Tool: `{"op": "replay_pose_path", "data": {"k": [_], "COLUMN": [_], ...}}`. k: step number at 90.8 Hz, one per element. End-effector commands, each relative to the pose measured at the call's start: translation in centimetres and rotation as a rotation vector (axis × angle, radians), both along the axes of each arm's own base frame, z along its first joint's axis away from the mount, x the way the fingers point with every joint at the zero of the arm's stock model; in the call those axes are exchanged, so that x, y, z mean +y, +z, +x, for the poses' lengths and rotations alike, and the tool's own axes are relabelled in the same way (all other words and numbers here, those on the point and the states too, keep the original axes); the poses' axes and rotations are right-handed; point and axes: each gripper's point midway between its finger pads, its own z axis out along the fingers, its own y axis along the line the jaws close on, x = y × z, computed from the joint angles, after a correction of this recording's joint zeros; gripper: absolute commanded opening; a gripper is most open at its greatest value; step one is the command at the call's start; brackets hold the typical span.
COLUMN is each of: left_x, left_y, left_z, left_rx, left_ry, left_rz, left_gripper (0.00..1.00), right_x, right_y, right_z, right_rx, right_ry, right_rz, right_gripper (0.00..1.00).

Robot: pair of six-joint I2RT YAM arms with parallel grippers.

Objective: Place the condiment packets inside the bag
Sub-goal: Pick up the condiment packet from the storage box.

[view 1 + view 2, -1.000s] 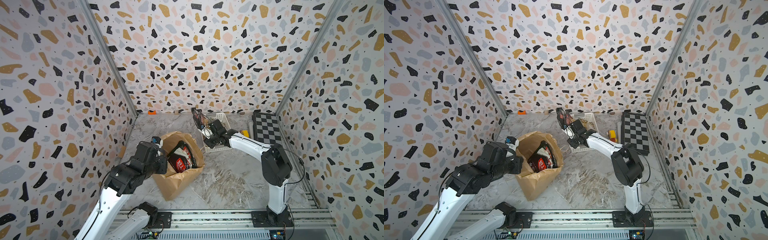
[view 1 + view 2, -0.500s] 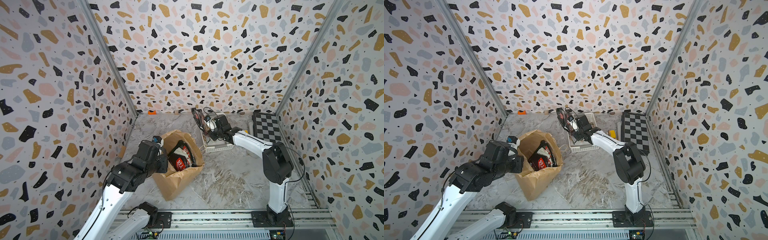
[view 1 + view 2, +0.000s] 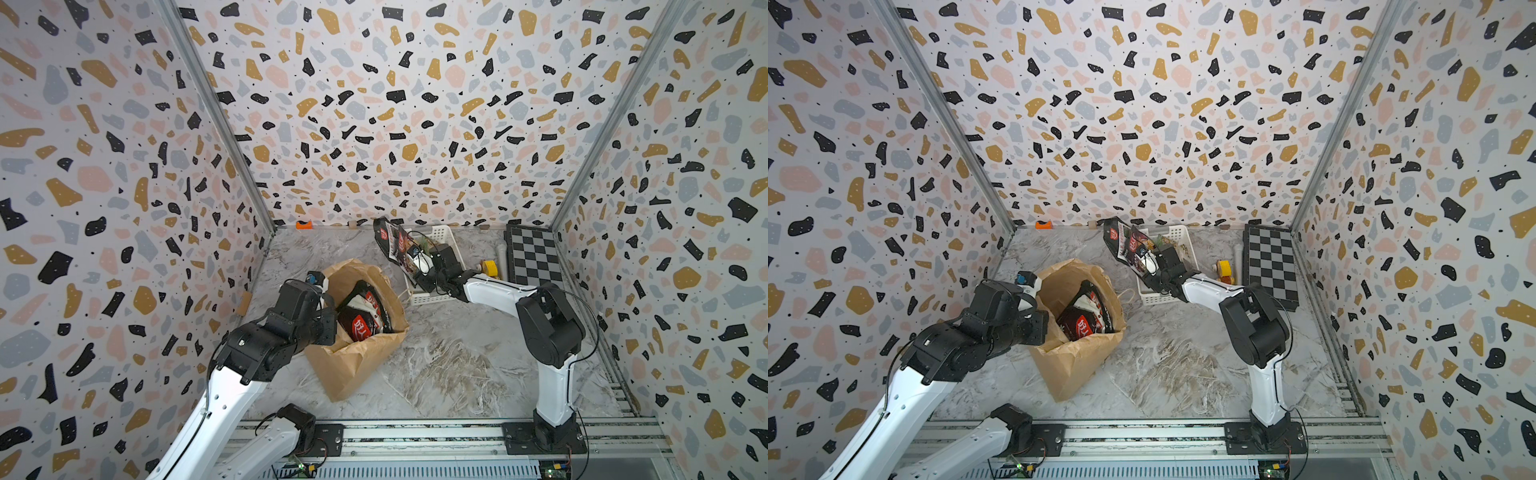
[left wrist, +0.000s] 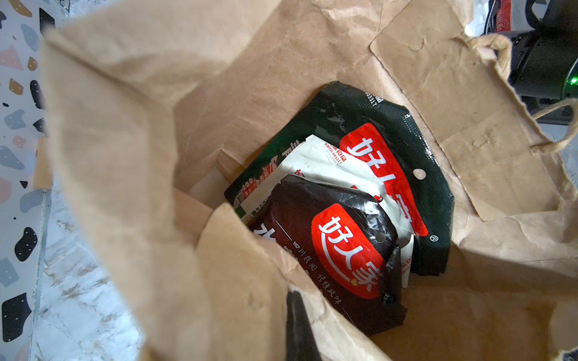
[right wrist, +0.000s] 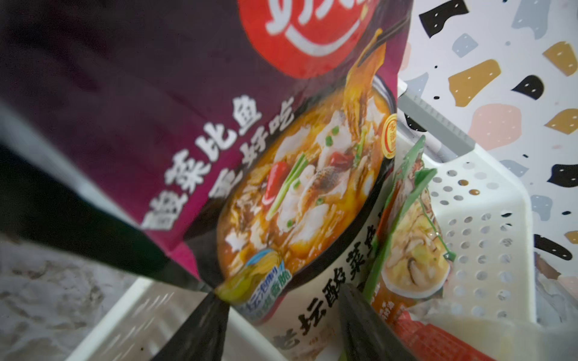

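Change check: against a second ago the right arm has shifted only slightly at the white perforated basket (image 3: 432,297). The purple-black pouch (image 5: 219,125) stands on edge in about the same spot, beyond the paper bag (image 3: 353,365) on the right arm's side. Nothing new lies in the bag. Judgement: this pouch's transfer is not yet under way.

State, right end effector (image 5: 281,325): jaws apart, the pouch's lower edge between them; cannot tell whether it grips or only brackets. State, left end effector (image 3: 326,311): clenched on the bag's rim, holding the mouth open.

Inside the bag: black-red pouch (image 4: 344,250) on top, then cream pouch (image 4: 328,162), then dark green pouch (image 4: 391,125). A green pouch (image 5: 409,225) leans in the basket, farther from the bag than the purple-black one.

Materials: pouches are flat, glossy, creased film. The bag is crinkled matte kraft with twine handles (image 4: 556,125). The basket is rigid plastic. The surface (image 3: 457,365) is marbled grey.
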Motion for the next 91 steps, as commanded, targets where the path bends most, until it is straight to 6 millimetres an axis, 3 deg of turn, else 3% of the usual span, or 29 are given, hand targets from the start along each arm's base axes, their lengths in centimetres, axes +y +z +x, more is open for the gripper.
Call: {"op": "replay_pose_path", "data": {"k": [1,13,20,28,37,49,59,68,73,77,87,91], "left_x": [0.1,0.2,0.2,0.1,0.1,0.1,0.0,0.0,0.0,0.0,0.1,0.2], "left_y": [1.2,1.1,1.1,1.1,1.2,1.1,1.0,1.0,1.0,1.0,1.3,1.3], "left_z": [1.1,1.1,1.1,1.2,1.3,1.3,1.4,1.4,1.4,1.4,1.3,1.2], "left_rx": [-0.073,-0.072,-0.071,-0.068,-0.070,-0.069,-0.068,-0.067,-0.069,-0.067,-0.070,-0.072], "left_ry": [0.005,0.005,0.005,0.002,0.006,0.006,0.004,0.003,0.004,0.002,0.002,0.004], "left_rz": [0.007,0.018,0.015,0.014,0.016,0.018,0.014,0.014,0.013,0.012,0.017,0.022], "left_gripper": [0.00,0.00,0.00,0.00,0.00,0.00,0.00,0.00,0.00,0.00,0.00,0.00], "right_x": [1.0,2.0,1.5,0.4,-0.7,-2.5,-2.9,-2.7,-2.3,-2.0,-2.1,-2.3], "right_y": [1.1,0.0,-0.5,-0.5,0.7,2.5,2.8,2.7,2.4,2.3,3.0,3.6], "right_z": [1.1,0.2,0.9,2.3,3.4,4.2,4.7,5.2,5.3,5.4,5.7,5.7], "right_rx": [-0.049,-0.010,-0.017,-0.049,-0.102,-0.185,-0.182,-0.162,-0.146,-0.138,-0.145,-0.157], "right_ry": [0.017,0.091,0.050,-0.039,-0.117,-0.232,-0.280,-0.313,-0.310,-0.311,-0.337,-0.338], "right_rz": [0.012,0.014,-0.004,-0.048,-0.058,-0.033,-0.017,0.015,0.038,0.053,0.076,0.085], "right_gripper": [0.61,0.70,0.69,0.59,0.36,0.27,0.30,0.47,0.49,0.44,0.01,0.00]}}
